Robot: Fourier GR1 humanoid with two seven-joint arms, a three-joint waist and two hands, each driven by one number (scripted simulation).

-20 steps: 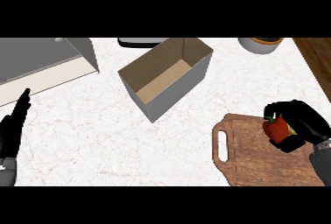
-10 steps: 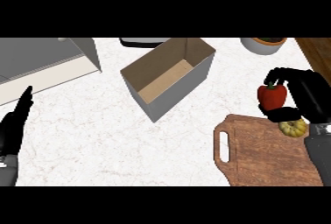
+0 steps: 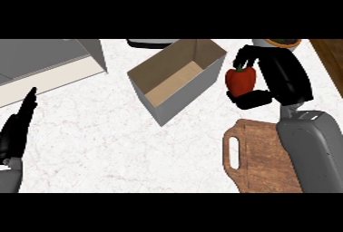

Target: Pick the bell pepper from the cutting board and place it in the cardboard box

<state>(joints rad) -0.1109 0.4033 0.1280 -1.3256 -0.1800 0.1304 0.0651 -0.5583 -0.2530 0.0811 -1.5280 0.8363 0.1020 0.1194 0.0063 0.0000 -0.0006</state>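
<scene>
One bell pepper (image 3: 240,79) gripped in right robot hand (image 3: 268,74), just beside cardboard box (image 3: 175,78), above surface (image 3: 100,136). Left robot hand (image 3: 17,131) flat, fingers straight.

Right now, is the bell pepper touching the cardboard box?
Apart. In the head view the bell pepper, held in the right hand, shows a strip of white counter between it and the cardboard box.

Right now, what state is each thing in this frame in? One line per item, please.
Bell pepper: red, off the board, held beside the box.
Right hand: shut on the bell pepper.
Left hand: open, resting at the view's left edge, holding nothing.
Cardboard box: open at the top, nothing visible inside.
Cutting board: flat on the counter, partly hidden by the right forearm.
Bowl: at the far edge, cut off; contents unclear.
</scene>
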